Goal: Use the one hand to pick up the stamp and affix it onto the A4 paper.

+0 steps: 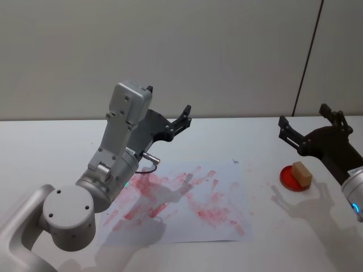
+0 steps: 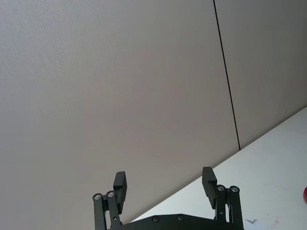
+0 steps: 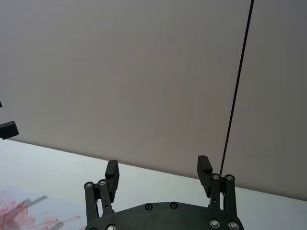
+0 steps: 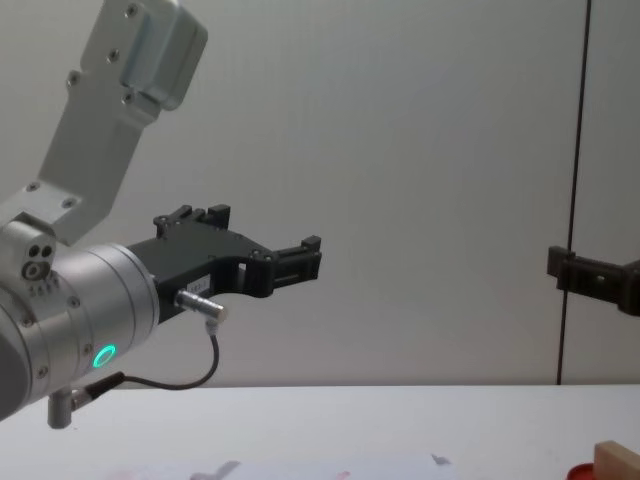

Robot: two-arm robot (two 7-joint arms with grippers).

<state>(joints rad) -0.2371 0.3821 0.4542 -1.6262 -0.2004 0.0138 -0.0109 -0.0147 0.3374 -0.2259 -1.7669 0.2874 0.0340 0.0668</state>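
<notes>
- Our right gripper (image 1: 303, 115) hangs above the table (image 1: 57, 141), its jaws spread wide with nothing between them.
- Below it and a little nearer to us, the stamp (image 1: 302, 174) stands on what looks like a red ink pad (image 1: 288, 180) (the block sits apart from both fingers).
- The A4 paper (image 1: 227, 192), smeared pinkish-red, lies flat to that gripper's left.
- Our left gripper (image 1: 168, 103) is raised over the paper's far left part, jaws likewise apart and empty.

Plain grey-beige wall (image 1: 170, 51), thin dark vertical seam (image 1: 309, 56); white table (image 1: 45, 147).
</notes>
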